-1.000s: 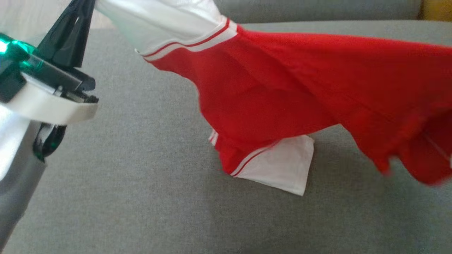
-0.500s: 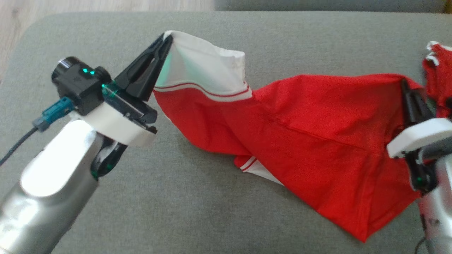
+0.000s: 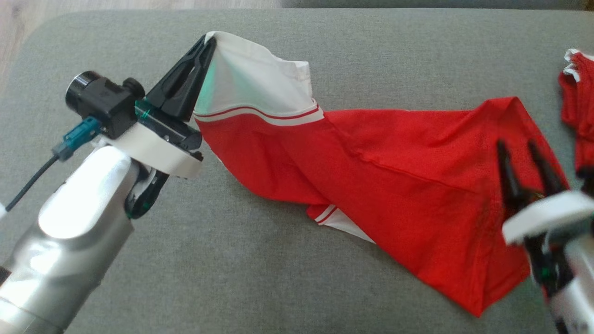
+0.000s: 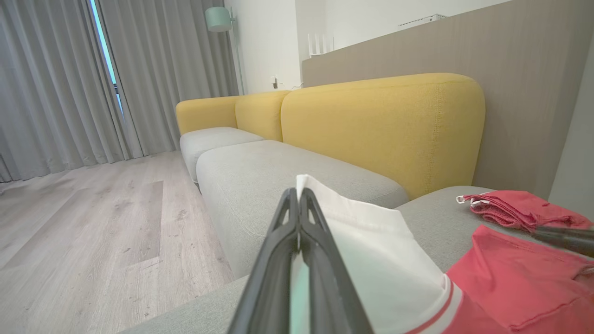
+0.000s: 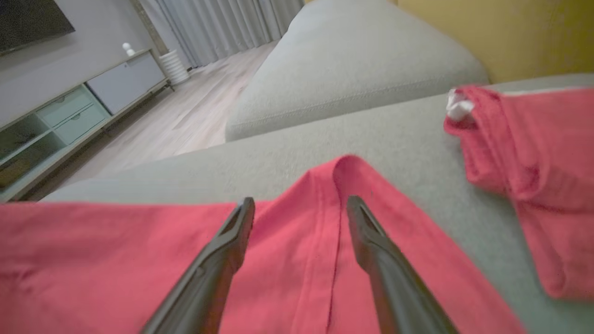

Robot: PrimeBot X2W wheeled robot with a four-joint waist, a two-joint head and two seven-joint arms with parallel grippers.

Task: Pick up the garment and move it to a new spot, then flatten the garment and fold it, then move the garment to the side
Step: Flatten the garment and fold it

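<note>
The garment (image 3: 394, 176) is a red shirt with white, red-striped sleeve ends, stretched across the grey sofa cushion (image 3: 232, 269). My left gripper (image 3: 206, 41) is shut on the white sleeve end and holds it a little off the cushion; the left wrist view shows the cloth (image 4: 385, 264) pinched at the gripper's (image 4: 297, 195) tips. My right gripper (image 3: 515, 146) stands open just above the garment's right corner. In the right wrist view the red cloth (image 5: 297, 278) lies flat under the spread right gripper (image 5: 301, 204), held by nothing there. A second white sleeve end (image 3: 348, 225) peeks out beneath the red body.
Another crumpled red garment (image 3: 580, 93) lies at the cushion's far right, close to my right gripper. Yellow sofa backrests (image 4: 385, 125) rise behind the cushion. Wooden floor (image 4: 93, 218) lies beyond the cushion's left edge, with curtains and a low cabinet (image 5: 69, 116) farther off.
My right gripper has opened and let go of the garment's red corner, which now lies on the cushion. The left gripper keeps its hold on the white sleeve, shifted slightly.
</note>
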